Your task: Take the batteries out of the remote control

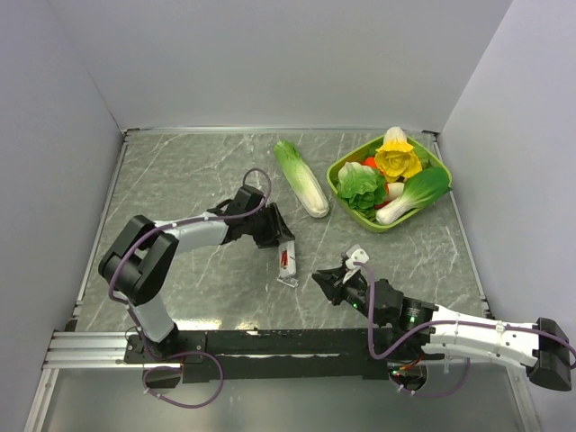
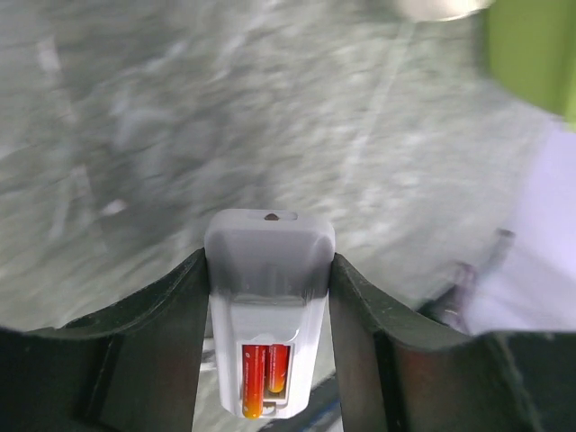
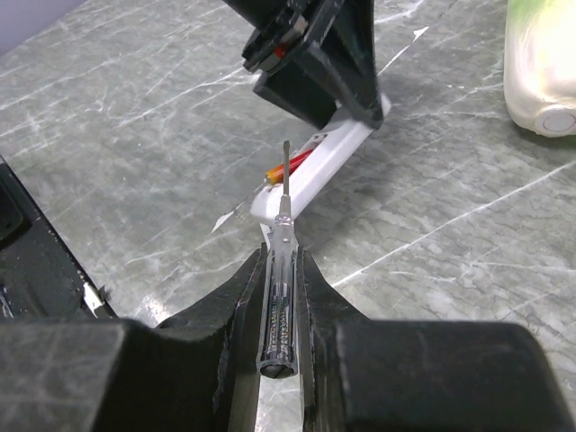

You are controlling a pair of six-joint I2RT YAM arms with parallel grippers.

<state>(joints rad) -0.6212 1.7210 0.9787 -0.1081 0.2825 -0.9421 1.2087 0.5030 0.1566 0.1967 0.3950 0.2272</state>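
Just left of centre in the overhead view, the remote control (image 1: pixel 287 260) sits on the grey marbled table (image 1: pixel 180 171). It is slanted, its far end raised and its near end down on the surface. Its back compartment is uncovered, and the two batteries (image 2: pixel 255 380) lie in it side by side, orange-red, at the bottom of the left wrist view.

The left gripper (image 2: pixel 268 259) is clamped on the remote's far end, one dark finger pressed against each long side.

From the lower right, the right gripper (image 3: pixel 280 256) is closed around a slender tool (image 3: pixel 277 315) with a clear handle and a thin metal tip. That tip points at the open battery end of the remote, right at the batteries; whether it touches them cannot be told.

A small white piece (image 1: pixel 357 256) shows on top of the right gripper in the overhead view, and it is part of the gripper itself.

Further toward the top of the frame lies a long pale-green cabbage (image 1: pixel 302 180). At the upper right, a green bowl (image 1: pixel 332 177) holds leafy vegetables.
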